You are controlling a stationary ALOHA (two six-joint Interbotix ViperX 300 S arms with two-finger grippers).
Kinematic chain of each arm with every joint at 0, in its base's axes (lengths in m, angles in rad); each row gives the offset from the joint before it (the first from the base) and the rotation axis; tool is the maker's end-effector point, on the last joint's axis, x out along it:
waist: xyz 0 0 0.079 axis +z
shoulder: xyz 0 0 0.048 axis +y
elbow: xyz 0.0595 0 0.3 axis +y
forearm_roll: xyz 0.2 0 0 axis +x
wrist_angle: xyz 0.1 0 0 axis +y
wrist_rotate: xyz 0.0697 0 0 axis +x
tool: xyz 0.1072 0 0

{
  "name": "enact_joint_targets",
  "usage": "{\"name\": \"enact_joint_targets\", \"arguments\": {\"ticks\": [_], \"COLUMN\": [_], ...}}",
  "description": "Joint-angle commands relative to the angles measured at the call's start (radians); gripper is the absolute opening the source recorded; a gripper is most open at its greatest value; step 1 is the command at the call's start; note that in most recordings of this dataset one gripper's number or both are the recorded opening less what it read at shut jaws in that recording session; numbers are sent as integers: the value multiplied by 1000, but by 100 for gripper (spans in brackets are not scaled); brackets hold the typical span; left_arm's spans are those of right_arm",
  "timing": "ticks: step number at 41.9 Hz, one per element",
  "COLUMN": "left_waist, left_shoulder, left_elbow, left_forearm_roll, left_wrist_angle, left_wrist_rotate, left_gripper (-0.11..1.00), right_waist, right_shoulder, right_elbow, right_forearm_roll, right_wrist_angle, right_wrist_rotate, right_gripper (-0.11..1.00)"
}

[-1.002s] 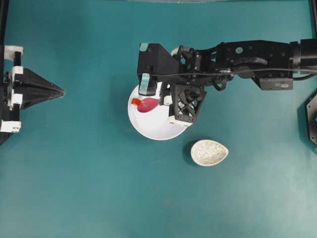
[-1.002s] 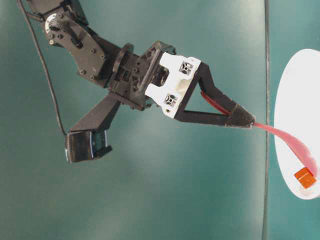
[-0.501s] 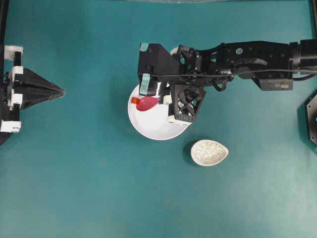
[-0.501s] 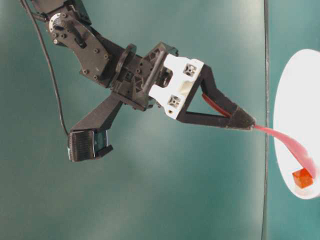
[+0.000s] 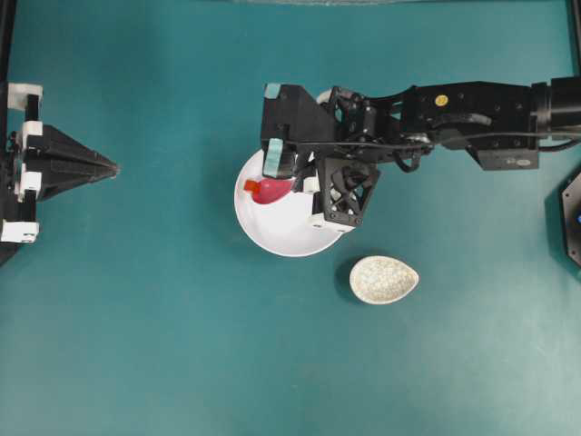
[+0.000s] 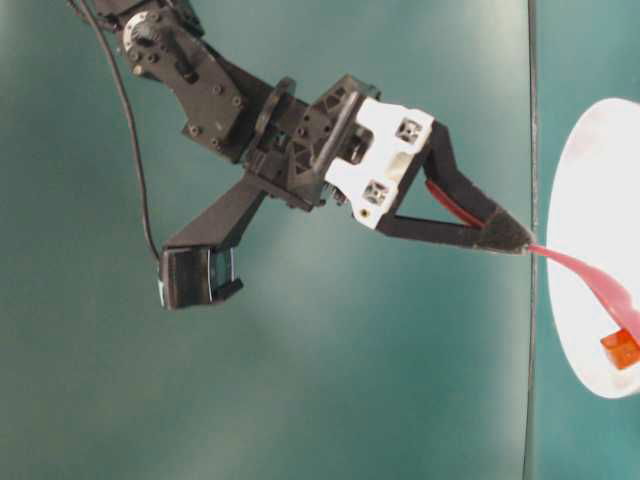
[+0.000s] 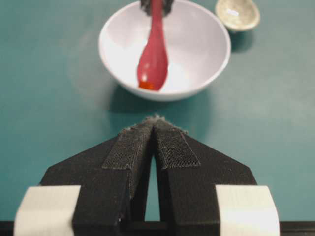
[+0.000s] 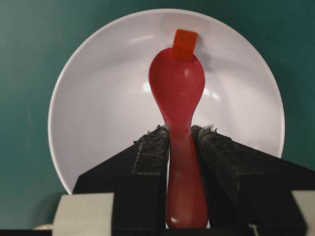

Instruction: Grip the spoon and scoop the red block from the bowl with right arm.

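Observation:
The large white bowl (image 5: 263,238) stands mid-table, also in the right wrist view (image 8: 98,108). My right gripper (image 8: 179,130) is shut on the handle of the magenta spoon (image 8: 177,86), whose scoop reaches down into the bowl (image 6: 590,190). The red block (image 8: 184,44) sits at the scoop's far tip, touching it. From overhead the block (image 5: 251,185) lies just left of the scoop (image 5: 273,190). The table-level view has the spoon (image 6: 590,282) sloping down from the right gripper (image 6: 515,240) to the block (image 6: 620,350). My left gripper (image 7: 155,120) is shut and holds nothing, well short of the bowl (image 7: 113,66).
A small speckled cream egg-shaped dish (image 5: 383,279) lies on the teal table just right of and below the bowl. The left arm (image 5: 54,168) rests at the far left edge. A dark fixture (image 5: 572,218) sits at the right edge.
The right wrist has dropped slightly, bringing the spoon a little lower in the bowl, with the red block staying at the scoop's tip. The left arm has not moved.

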Motion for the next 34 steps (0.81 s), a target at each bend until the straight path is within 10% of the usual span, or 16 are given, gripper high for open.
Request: {"name": "enact_joint_targets", "arguments": {"ticks": [1, 34], "left_waist": [2, 3], "left_shoulder": [9, 9], "left_elbow": [-11, -9], "left_forearm_roll": [2, 3], "left_wrist_angle": [-5, -5], "left_wrist_rotate": [0, -3], "left_gripper": [1, 1], "right_waist": [-3, -3], "right_shoulder": [-57, -110], "right_elbow": [9, 179], "right_forearm_roll": [2, 11], "right_wrist_angle": [-52, -295], "right_wrist_rotate": [2, 18], "right_gripper": [25, 25]}}
